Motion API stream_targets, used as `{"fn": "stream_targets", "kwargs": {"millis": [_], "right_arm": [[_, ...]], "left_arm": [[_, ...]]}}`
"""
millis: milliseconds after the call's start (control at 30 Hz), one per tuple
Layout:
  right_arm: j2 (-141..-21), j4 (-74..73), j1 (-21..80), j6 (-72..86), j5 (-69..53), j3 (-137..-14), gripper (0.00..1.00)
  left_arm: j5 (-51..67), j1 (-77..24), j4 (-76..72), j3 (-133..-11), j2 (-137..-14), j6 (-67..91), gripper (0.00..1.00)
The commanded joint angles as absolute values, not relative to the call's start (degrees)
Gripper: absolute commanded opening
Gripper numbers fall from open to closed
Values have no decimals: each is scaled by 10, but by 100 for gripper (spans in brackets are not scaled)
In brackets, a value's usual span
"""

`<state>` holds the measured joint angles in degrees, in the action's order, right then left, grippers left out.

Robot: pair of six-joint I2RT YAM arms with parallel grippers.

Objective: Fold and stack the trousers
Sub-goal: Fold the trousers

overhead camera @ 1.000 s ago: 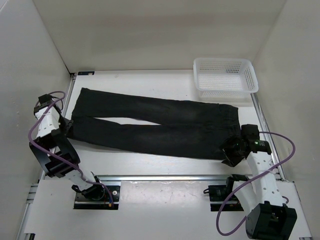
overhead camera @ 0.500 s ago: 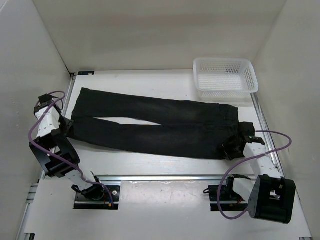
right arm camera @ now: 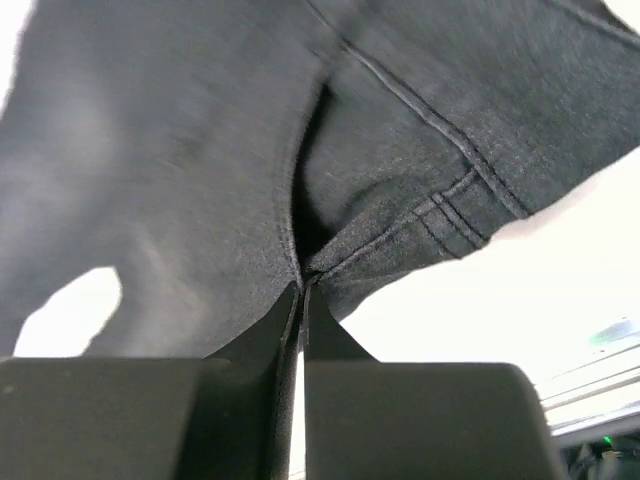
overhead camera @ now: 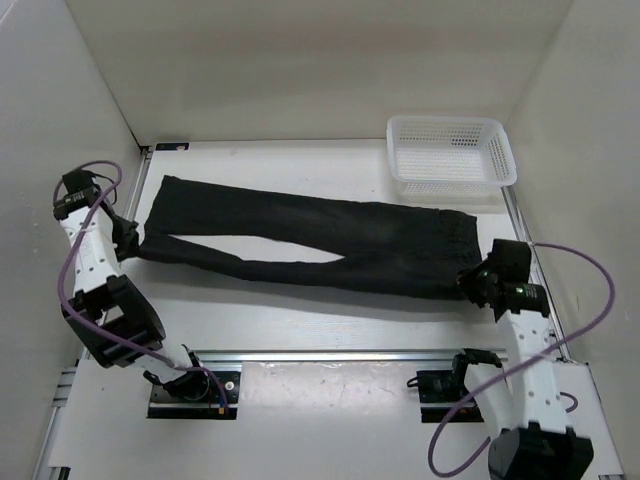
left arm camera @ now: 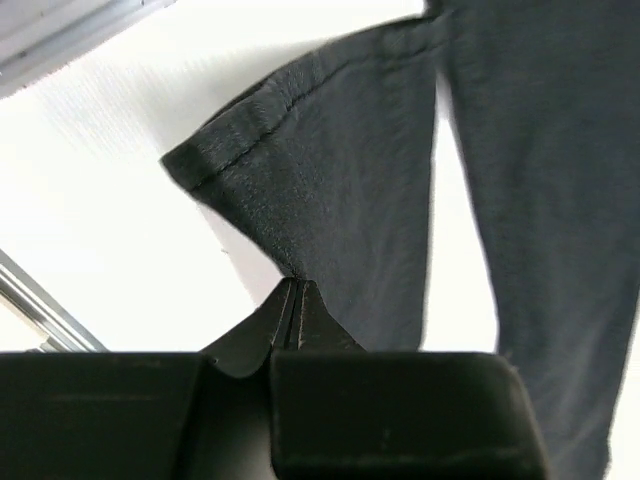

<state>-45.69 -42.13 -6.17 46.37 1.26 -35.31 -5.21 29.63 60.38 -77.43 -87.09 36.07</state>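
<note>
White table [overhead camera: 300, 315] carries trousers [overhead camera: 400, 245]; basket [overhead camera: 450, 186] (far right).

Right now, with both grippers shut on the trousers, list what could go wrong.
1. The left gripper pinches only a thin edge of the near leg; the cloth may slip out when pulled.
2. The right gripper holds one waistband corner, so the trousers may skew or bunch.
3. The basket stands close to the waist end; a wide swing might brush it.
</note>
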Motion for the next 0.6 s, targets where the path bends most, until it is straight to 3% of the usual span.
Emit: {"fn": "stream_targets", "kwargs": {"millis": [0, 333, 567], "right_arm": [[-421, -516, -44, 423, 90, -429, 0], [-391, -606, -39, 411, 103, -529, 0], [-489, -547, -39, 370, 151, -605, 0]], "left_arm": [[-68, 298, 618, -810, -814, 369, 10], [-71, 303, 623, -837, -757, 339, 10], [-49, 279, 611, -955, -882, 301, 10]]}}
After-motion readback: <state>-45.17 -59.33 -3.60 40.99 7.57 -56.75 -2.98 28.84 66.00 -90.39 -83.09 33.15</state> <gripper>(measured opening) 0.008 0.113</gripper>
